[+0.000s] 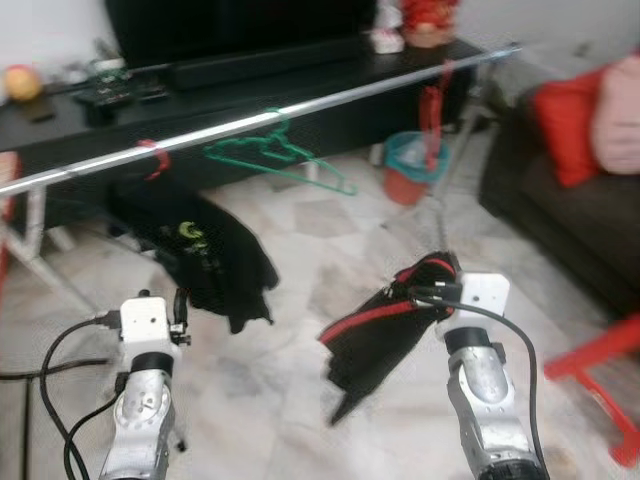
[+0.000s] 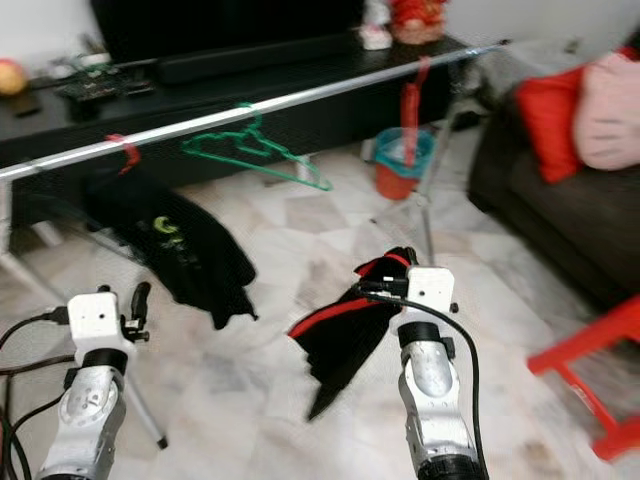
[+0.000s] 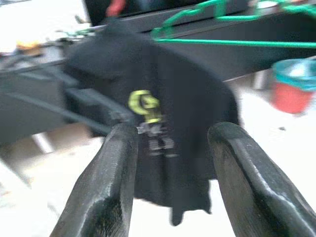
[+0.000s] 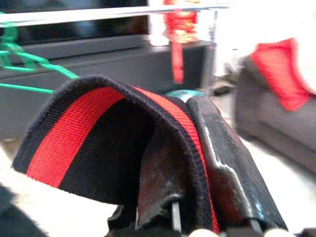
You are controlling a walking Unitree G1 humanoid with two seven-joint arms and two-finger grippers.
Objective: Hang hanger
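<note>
From the head, the green hanger is dangling empty on the rail, light, stiff and thin; the hook looks the surest hold. The left wrist is showing the left end effector gaping, empty. The right wrist is showing the right end effector pinching a soft black-and-red garment.

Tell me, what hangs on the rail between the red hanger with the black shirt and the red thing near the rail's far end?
An empty green hanger hangs on the silver rail between them, seen in both eye views.
</note>
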